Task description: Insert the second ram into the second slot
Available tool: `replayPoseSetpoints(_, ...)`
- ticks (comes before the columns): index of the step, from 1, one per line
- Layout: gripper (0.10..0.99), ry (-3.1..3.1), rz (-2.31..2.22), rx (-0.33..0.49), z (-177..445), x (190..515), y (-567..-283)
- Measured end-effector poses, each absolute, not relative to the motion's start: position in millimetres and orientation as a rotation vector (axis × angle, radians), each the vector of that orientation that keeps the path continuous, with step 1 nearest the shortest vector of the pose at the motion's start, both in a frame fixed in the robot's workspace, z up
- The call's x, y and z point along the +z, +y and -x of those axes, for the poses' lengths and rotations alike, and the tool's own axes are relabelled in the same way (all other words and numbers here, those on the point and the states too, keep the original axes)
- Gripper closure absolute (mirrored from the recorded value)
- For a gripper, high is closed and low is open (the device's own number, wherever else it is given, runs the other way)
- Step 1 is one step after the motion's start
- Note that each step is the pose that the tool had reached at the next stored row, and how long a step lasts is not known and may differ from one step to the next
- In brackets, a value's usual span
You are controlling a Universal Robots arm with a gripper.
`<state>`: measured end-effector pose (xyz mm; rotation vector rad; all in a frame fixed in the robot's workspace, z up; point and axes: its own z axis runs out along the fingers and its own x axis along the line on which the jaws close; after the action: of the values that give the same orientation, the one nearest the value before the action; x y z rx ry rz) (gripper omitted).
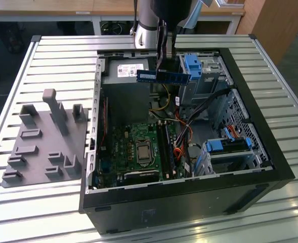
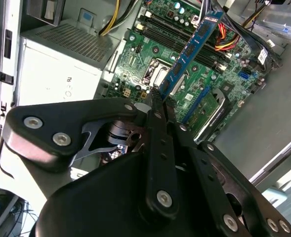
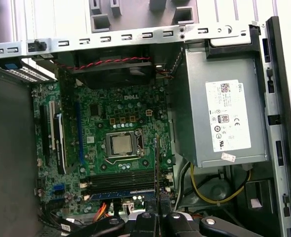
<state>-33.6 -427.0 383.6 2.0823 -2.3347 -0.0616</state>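
Gripper: in the second wrist view the gripper (image 2: 158, 98) is clamping its black fingers (image 2: 154, 129) together on the middle of the memory stick. In the exterior view it (image 1: 164, 68) is reaching down from above the far end of the computer case.
Memory stick: the thin blue stick (image 2: 190, 45) is hanging in the air above the open case, pinched by the gripper and touching nothing else. In the exterior view it (image 1: 164, 76) is lying level, over the area between the power supply and the blue bracket. In the first wrist view it (image 3: 157, 170) is showing edge-on.
Memory slots: the long black slots (image 3: 120, 180) are lying beside the processor socket (image 3: 123, 144) on the green board (image 1: 138, 147), well below the stick.
Power supply: the grey box (image 3: 224, 113) is sitting in a corner of the case, next to the board.
Case: the black case (image 1: 189, 188) is lying on its side with its side panel off, on a slatted metal table (image 1: 52, 55).
Blue bracket: a chunky light-blue bracket (image 1: 194, 63) is sitting in the drive bay.
Grey plate: a grey plate with upright blocks (image 1: 42, 142) is resting on the table, at the exterior view's left of the case.
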Motion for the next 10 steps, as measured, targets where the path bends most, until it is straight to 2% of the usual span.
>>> replayPoseSetpoints(10,0.949,-2.354,-2.061,-0.062,33.6,383.6,-427.0)
